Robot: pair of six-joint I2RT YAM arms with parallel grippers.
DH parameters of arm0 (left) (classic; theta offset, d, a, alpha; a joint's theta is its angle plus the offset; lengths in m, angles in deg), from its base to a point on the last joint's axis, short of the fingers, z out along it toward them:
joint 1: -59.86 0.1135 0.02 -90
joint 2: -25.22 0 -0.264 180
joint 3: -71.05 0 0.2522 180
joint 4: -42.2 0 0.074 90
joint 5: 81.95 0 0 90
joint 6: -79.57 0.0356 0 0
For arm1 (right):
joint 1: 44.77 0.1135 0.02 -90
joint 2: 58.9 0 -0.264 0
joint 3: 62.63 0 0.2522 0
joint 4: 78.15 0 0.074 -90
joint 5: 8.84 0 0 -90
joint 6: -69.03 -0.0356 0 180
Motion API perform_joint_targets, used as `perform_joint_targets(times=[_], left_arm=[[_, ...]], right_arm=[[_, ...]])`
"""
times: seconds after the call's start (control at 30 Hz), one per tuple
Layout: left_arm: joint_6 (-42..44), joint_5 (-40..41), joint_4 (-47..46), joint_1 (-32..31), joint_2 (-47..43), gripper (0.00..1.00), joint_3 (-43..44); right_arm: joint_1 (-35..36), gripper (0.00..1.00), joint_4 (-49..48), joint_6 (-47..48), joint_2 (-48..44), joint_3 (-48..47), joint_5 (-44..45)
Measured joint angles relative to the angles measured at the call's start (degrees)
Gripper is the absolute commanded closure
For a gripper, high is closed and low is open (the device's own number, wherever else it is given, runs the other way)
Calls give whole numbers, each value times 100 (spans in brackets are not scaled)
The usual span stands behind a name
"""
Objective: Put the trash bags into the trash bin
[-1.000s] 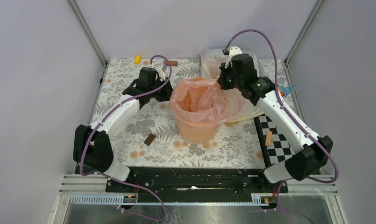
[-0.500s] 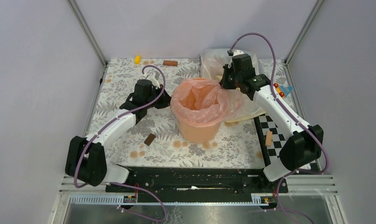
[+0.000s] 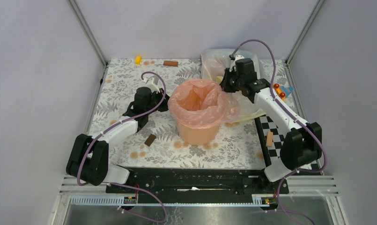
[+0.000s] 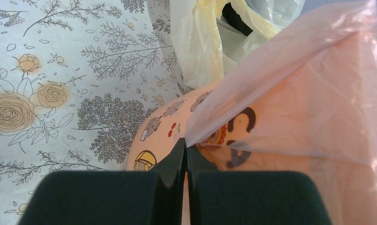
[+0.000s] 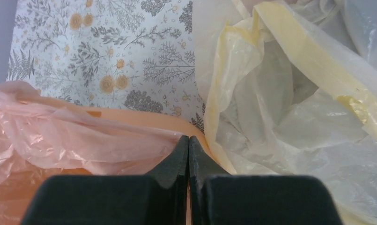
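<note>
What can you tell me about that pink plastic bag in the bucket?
The pink bag is thin, crinkled, see-through film. It lines the orange bucket, mouth open upward, its edge folded out over the rim. The left gripper pinches its edge on one side, the right gripper on the other. A yellow bag lies beside it.

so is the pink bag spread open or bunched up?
Spread open: the pink trash bag lines the peach bucket, draped over its rim; left gripper and right gripper pinch its edges.
</note>
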Motion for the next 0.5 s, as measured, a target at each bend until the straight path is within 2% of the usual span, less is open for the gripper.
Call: perform_joint_targets(times=[0.27,0.5], left_arm=[[4,-61,-199,11,122,100,-101],[2,-125,-234,13,352,100,-107]], right_arm=[[-52,100,-820,-413,-341,706,-275],[-52,100,-942,-686,-459,909,-273]])
